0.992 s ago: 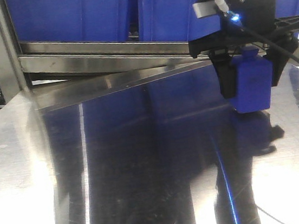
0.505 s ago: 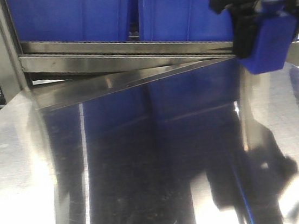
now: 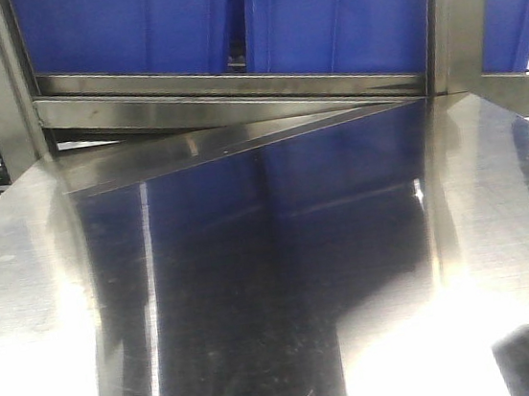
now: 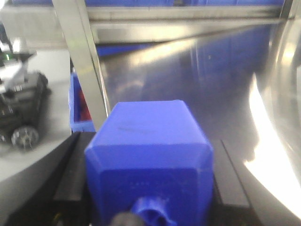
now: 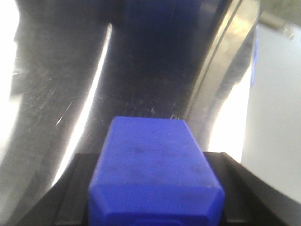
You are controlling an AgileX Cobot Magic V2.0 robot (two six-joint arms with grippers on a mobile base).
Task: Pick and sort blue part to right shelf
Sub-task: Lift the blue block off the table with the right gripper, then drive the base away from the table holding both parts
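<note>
Low in both wrist views, the left pincer (image 4: 149, 162) pinches a blue part (image 4: 148, 129), the right pincer (image 5: 155, 190) a second blue part (image 5: 153, 157), over the counter (image 3: 256, 286). Along the frame's top, the right shelf (image 3: 231, 86) holds blue bins (image 3: 128, 26); placing looks not yet done.

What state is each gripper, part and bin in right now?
Left gripper: shut on left blue part.
Right gripper: shut on right blue part.
Left blue part: clamped between the fingers.
Right blue part: clamped between the fingers.
Blue bins: seated on the right shelf, contents hidden.
</note>
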